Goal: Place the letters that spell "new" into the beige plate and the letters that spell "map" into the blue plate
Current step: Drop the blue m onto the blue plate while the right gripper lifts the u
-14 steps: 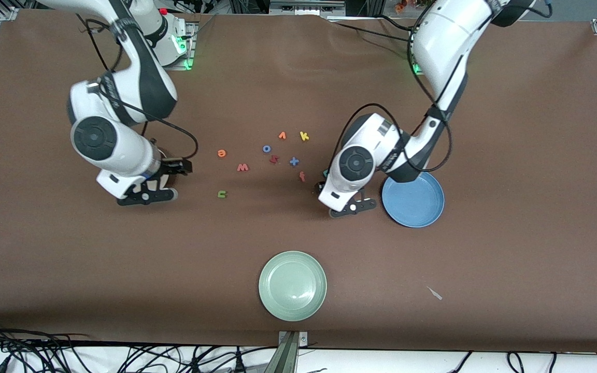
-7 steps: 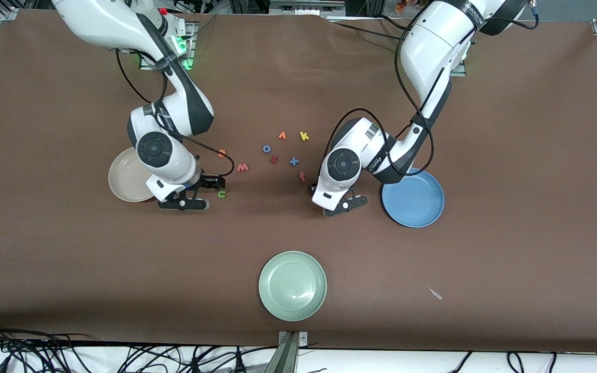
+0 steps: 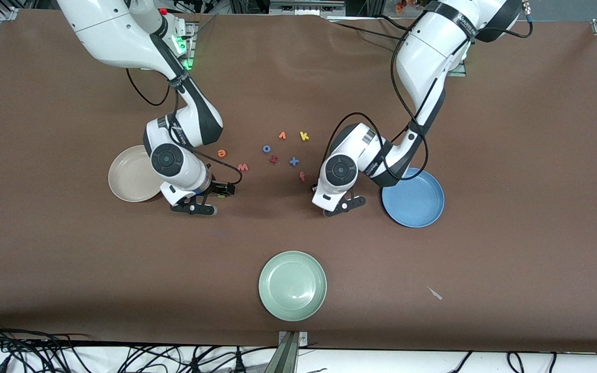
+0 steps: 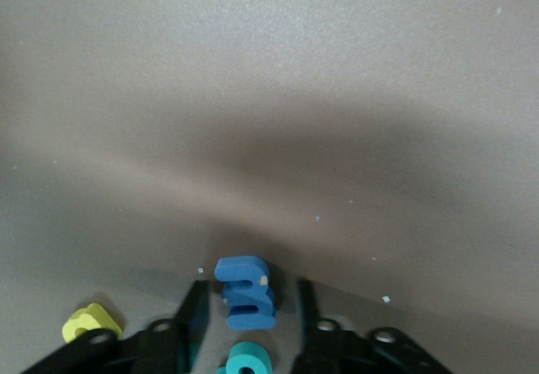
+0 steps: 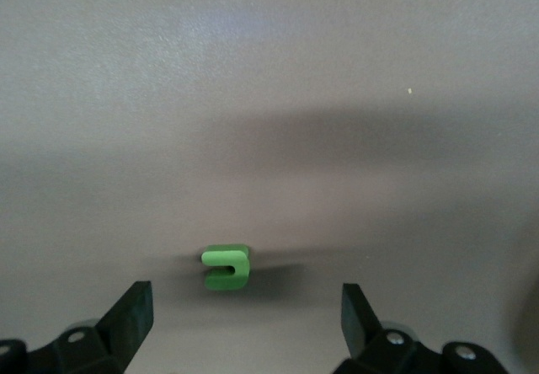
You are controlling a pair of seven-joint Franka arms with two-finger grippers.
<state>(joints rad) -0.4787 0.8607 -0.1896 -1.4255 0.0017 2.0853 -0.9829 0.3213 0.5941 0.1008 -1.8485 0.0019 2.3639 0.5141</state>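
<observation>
**Q:** Right arm first. What do you have?

**A:** Your right pincer (image 3: 195,207) hangs low over the table (image 3: 511,155), just beside the beige plate (image 3: 127,181). Its jaws are spread wide and hold nothing. In the right wrist view, the green "n" (image 5: 226,267) lies flat ahead of the fingertips (image 5: 135,302), not yet between them, and nearer to one finger than the other. Judgement: the move calls for a short advance and a small sideways correction before you close.

**Q:** The rest of "new"?

**A:** The orange "e" (image 3: 221,153) and the pinkish-red "w" (image 3: 243,167) are on the table, farther from the front camera than that pincer. Both are closer to the right arm, and the beige plate has nothing in it.

**Q:** Left arm?

**A:** Your left pincer (image 3: 341,206) is down at the table, beside the blue plate (image 3: 417,207). Its jaws are drawn narrow around the light blue "m" (image 4: 244,291). A sliver of table shows on each side, so it is not pinched yet. The long axis of the "m" runs along the gap, so the fingers would meet its short width.

**Q:** The neighbours?

**A:** The teal "p" (image 4: 248,361) is just beside the "m", deeper between the fingers. The yellow "a" (image 4: 91,322) is outside one finger. Judgement: the "p" may get caught in the pinch. The blue plate is bare.
</observation>
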